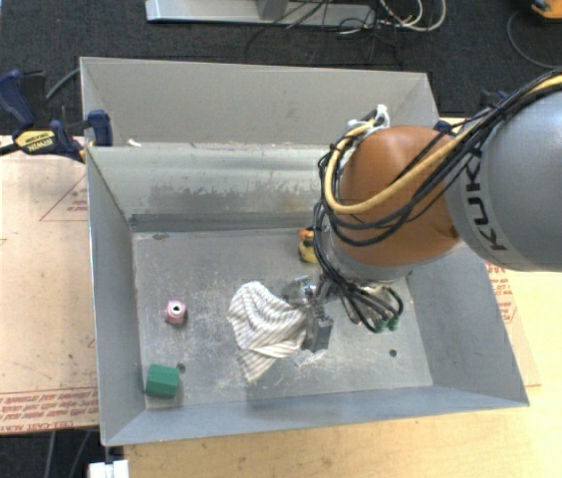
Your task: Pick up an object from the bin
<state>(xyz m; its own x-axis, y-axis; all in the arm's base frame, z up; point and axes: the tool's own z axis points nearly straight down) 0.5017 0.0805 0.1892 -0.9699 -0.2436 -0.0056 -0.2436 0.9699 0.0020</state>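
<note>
Pincer [315, 329] is hanging low at right edge of striped cloth [259, 329], centre frame; clenched or released, cannot tell. Cloth is lying on bin [386, 366] floor; lift pending.

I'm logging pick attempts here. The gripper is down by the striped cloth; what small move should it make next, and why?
Probably a short shift toward the view's left: the gripper sits at the right edge of the striped cloth, whose bunched bulk lies further left. The pink spool and green block lie far off at the bin's left, so the cloth looks the likeliest pick.
</note>
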